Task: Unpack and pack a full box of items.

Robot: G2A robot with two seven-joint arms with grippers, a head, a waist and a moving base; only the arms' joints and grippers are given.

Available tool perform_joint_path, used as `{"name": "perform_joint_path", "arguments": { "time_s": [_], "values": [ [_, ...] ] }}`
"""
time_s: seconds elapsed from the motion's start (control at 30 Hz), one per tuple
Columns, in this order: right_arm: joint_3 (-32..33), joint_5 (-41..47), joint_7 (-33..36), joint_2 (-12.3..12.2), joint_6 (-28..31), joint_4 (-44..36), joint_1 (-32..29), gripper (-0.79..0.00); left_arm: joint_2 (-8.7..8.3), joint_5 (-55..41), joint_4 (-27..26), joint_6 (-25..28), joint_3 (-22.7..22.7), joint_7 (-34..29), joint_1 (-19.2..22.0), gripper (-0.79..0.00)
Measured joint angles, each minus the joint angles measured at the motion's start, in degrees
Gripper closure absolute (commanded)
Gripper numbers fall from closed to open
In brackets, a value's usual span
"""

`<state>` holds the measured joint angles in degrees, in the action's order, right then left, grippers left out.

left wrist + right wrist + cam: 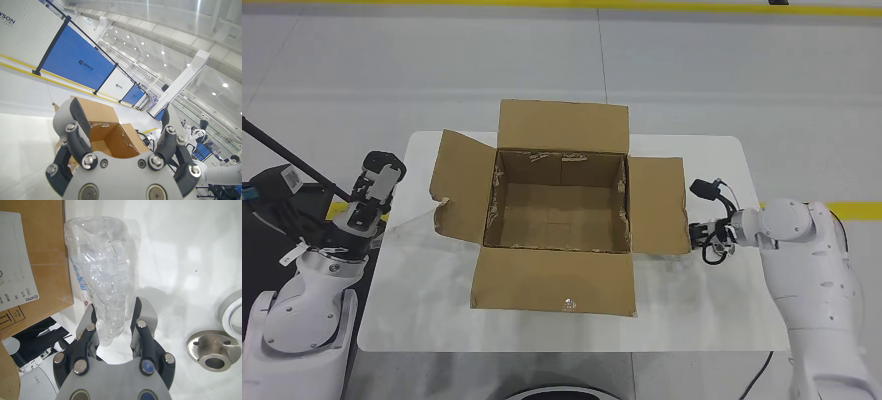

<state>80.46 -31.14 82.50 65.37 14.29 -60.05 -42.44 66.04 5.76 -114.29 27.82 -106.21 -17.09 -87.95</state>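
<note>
An open, empty cardboard box (562,125) stands mid-table with all flaps spread; the left wrist view looks into it (113,140). My left gripper (380,180) is held off the table's left edge, open wide (120,108), nothing between its fingers. My right gripper (707,240) sits just beyond the box's right flap. In the right wrist view a crumpled clear plastic bottle (100,272) lies beside the box wall (47,256). The right gripper (115,305) is open and straddles the bottle's narrow end, one pad against it, the other a small gap away.
A steel flange (209,349) and a roll of white tape (232,313) lie on the white surface beside the bottle. The white table (692,310) has bare room in front of and to the right of the box.
</note>
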Motion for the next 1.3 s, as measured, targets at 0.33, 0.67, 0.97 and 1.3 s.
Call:
{"name": "perform_joint_path", "arguments": {
  "time_s": [0.33,0.67,0.97,1.3],
  "values": [
    [-0.7,1.0,-0.5,-0.8,0.2,0.8,0.8,0.0,-0.06,0.1,0.0,-0.1,0.1,0.1,0.1,-0.785],
    [1.2,0.4,1.1,-2.5,-1.7,-3.7,-0.9,0.0,-0.11,0.2,0.1,-0.2,0.4,0.2,0.3,-0.785],
    [1.5,0.2,3.2,-3.7,-3.4,-6.5,-1.8,-0.256,-0.14,0.2,0.2,-0.2,0.5,0.6,0.3,-0.785],
    [2.4,0.3,1.3,-4.9,-4.9,-8.5,-2.4,-0.785,-0.2,0.1,0.3,-0.1,0.5,0.5,0.4,-0.785]
  ]
}}
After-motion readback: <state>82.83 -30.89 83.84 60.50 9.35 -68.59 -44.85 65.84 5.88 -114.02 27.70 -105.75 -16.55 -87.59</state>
